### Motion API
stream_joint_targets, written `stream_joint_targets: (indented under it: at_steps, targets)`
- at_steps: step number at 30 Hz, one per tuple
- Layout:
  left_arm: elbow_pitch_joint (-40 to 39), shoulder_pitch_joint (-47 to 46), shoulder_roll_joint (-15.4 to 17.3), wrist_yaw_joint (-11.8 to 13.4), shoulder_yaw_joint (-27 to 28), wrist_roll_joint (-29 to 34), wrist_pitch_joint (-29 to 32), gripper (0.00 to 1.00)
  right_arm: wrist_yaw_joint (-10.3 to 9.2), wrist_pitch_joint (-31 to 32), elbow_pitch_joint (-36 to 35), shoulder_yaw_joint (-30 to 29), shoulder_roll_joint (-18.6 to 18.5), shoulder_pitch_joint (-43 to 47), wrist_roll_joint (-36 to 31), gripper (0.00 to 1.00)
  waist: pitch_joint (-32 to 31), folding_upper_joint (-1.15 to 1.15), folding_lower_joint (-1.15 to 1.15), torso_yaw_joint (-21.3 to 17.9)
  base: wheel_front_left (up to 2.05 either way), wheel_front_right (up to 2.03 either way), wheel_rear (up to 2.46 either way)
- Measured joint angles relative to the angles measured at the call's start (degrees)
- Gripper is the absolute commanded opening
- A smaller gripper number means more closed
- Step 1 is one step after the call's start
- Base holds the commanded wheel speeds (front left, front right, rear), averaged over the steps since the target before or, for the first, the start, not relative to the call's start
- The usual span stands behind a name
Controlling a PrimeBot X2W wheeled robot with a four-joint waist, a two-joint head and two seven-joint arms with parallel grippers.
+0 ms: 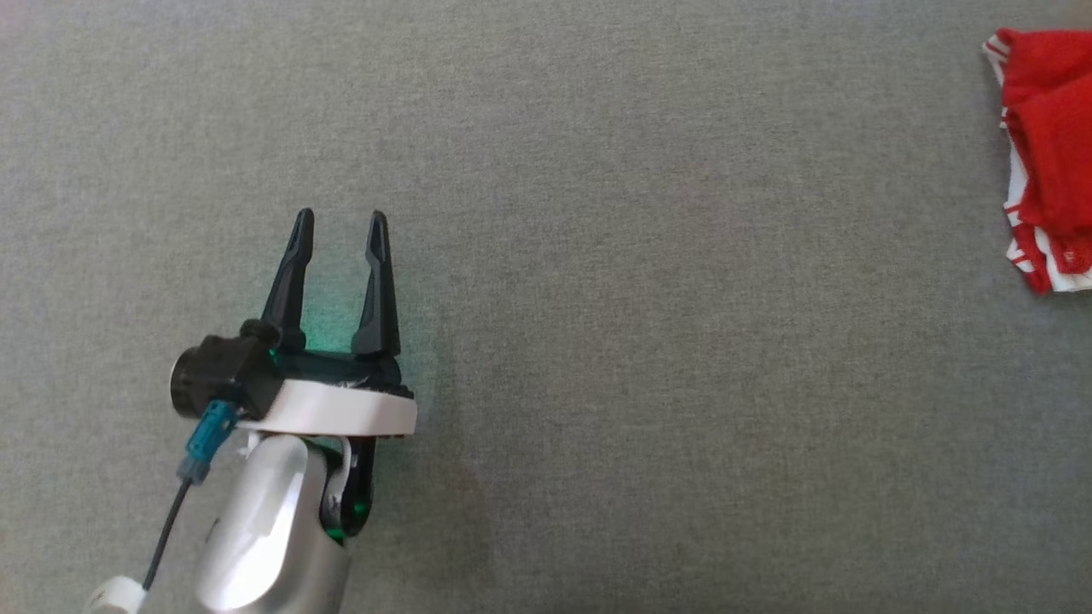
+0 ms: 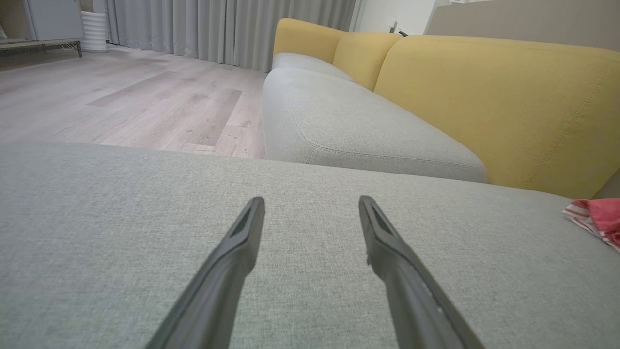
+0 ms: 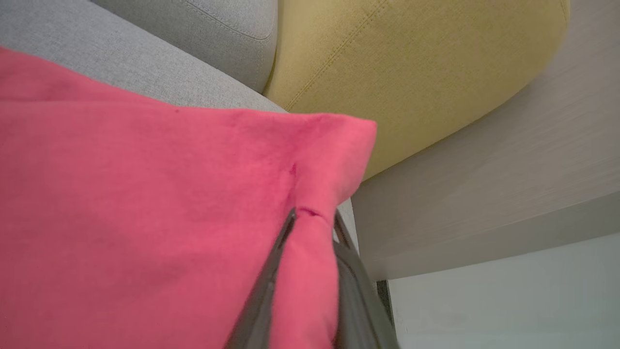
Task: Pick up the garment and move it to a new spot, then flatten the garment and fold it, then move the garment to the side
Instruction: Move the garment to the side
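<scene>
Garment, soft red cloth, pinched in right tool; left tool spread open.

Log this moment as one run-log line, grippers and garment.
left gripper: open, empty, above grey cushion | right gripper: shut on red garment | garment state: folded, far right of head view

A grey woven surface runs edge to edge. At lower left the left pincer hangs over it, its two dark fingers pointing up the view and standing well apart with bare fabric between them. A green glow tints the cloth at their base. Below sit a white ring, a black camera, a blue plug and a silver forearm. Far off at upper right lies the garment, red with striped edges, cut by the frame.
</scene>
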Motion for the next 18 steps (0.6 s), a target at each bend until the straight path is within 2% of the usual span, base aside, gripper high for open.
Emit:
stream_joint_targets:
  at_steps: [1, 2, 3, 11, 18]
  targets:
    - [0.01, -0.07, 0.0, -0.2, 0.07, 0.0, 0.0, 1.0, 0.0, 0.11, -0.12, -0.57, 0.18, 0.0, 0.0, 0.07, 0.1, 0.0, 0.0, 0.07, 0.0, 0.0, 0.0]
    - [0.08, -0.09, 0.0, -0.31, 0.15, 0.0, 0.0, 1.0, 0.0, 0.32, -0.27, -1.01, 0.41, 0.0, -0.19, 0.71, 0.1, 0.0, 0.0, 0.06, 0.0, 0.0, 0.0]
    - [0.16, -0.09, 0.0, -0.31, 0.19, 0.0, 0.0, 1.0, 0.0, 0.32, -0.53, -1.47, 0.74, 0.01, -0.63, 1.0, 0.03, 0.0, 0.0, 0.02, 0.0, 0.0, 0.0]
    - [0.45, 0.01, -0.01, -0.29, 0.45, -0.01, 0.0, 1.0, 0.0, 0.42, -4.81, -4.88, 4.44, 0.18, -2.43, 1.0, -2.72, 0.0, -0.01, -0.66, 0.0, 0.0, 0.0]
    - [0.12, 1.58, -0.01, 0.15, 0.98, 0.0, 0.0, 1.0, 0.0, -1.65, -12.83, -4.97, 11.28, 1.64, -0.94, 1.0, -7.68, 0.0, -0.02, -1.49, 0.0, 0.0, 0.0]
